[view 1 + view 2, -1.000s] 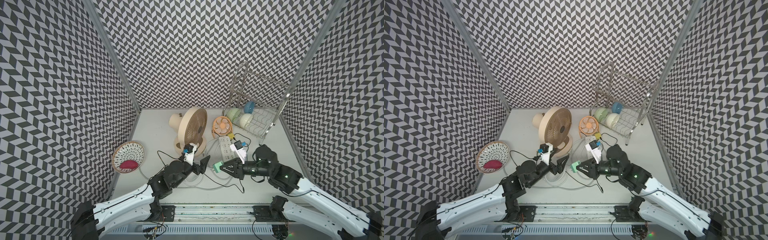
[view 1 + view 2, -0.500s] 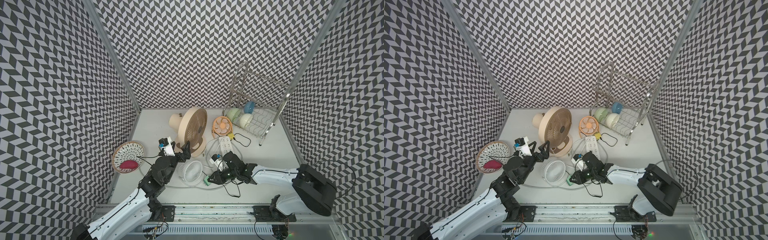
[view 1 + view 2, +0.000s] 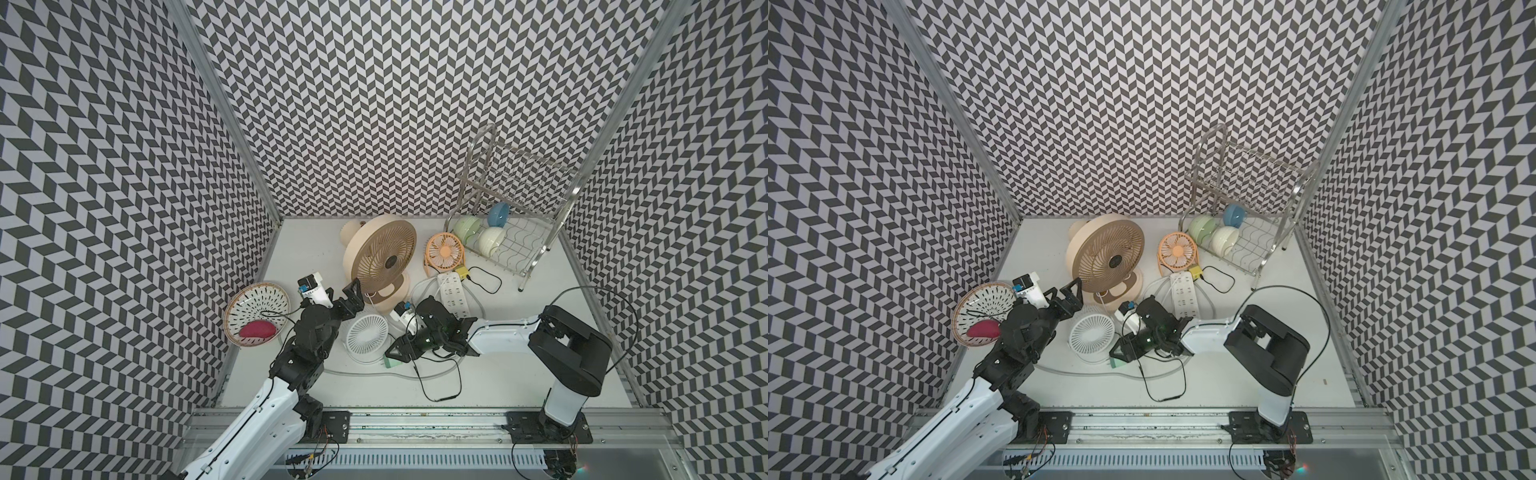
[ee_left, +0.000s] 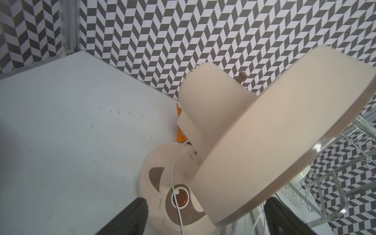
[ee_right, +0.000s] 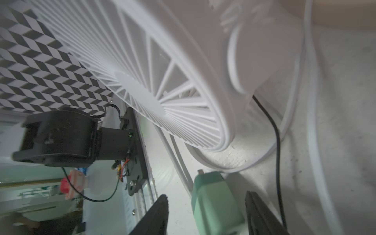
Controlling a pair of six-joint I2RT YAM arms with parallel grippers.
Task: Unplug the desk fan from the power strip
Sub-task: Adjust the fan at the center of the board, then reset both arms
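The green plug [image 3: 392, 363] [image 5: 215, 203] lies on the table next to the small white desk fan [image 3: 368, 338], well apart from the white power strip [image 3: 453, 297] [image 3: 1185, 297]. A thin black cord [image 5: 274, 130] runs from behind the fan's base. My right gripper [image 3: 392, 356] [image 5: 206, 201] is open around the plug, with a gap on each side. My left gripper [image 3: 347, 297] [image 4: 205, 205] is open and empty, just in front of the base of the big beige fan [image 4: 264, 132].
A yellow plug [image 3: 462, 274] sits at the strip's far end by an orange fan [image 3: 444, 251]. A woven basket [image 3: 249, 297] with a red thing stands at the left wall. A dish rack [image 3: 528, 257] with bowls is at the back right. Cords loop over the table front.
The right gripper carried the green plug down beside the white fan, then opened and let it go. The left gripper drew back from over the white fan toward the beige fan.
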